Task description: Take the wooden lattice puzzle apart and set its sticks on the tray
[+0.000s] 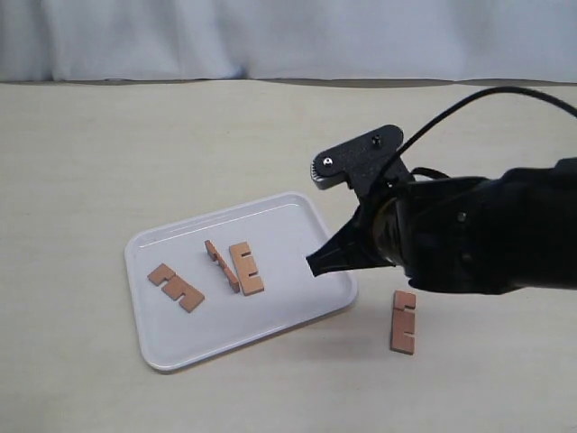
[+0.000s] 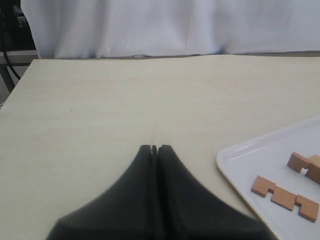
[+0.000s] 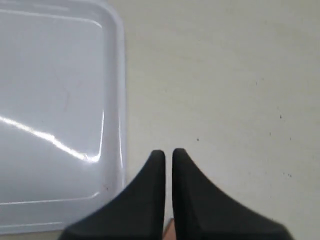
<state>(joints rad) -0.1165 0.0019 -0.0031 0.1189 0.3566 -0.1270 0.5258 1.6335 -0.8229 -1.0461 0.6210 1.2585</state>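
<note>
The lattice puzzle lies apart as four loose sticks. Three reddish-brown notched sticks rest on the white tray [image 1: 288, 236]: one at its left [image 1: 177, 287], one tilted on edge [image 1: 221, 265], and one flat beside it [image 1: 245, 268]. The fourth stick [image 1: 404, 321] lies on the table, right of the tray. My right gripper [image 1: 315, 264] hovers over the tray's right edge, shut and holding nothing [image 3: 168, 152]. A sliver of the fourth stick [image 3: 167, 231] shows between its fingers. My left gripper [image 2: 155, 148] is shut and empty over bare table left of the tray [image 2: 245, 156].
The cream tabletop [image 1: 135, 144] spreads around the tray. A white curtain [image 1: 270, 36] hangs along its far edge. The right arm's dark body [image 1: 487, 234] and cable cover the table's right side.
</note>
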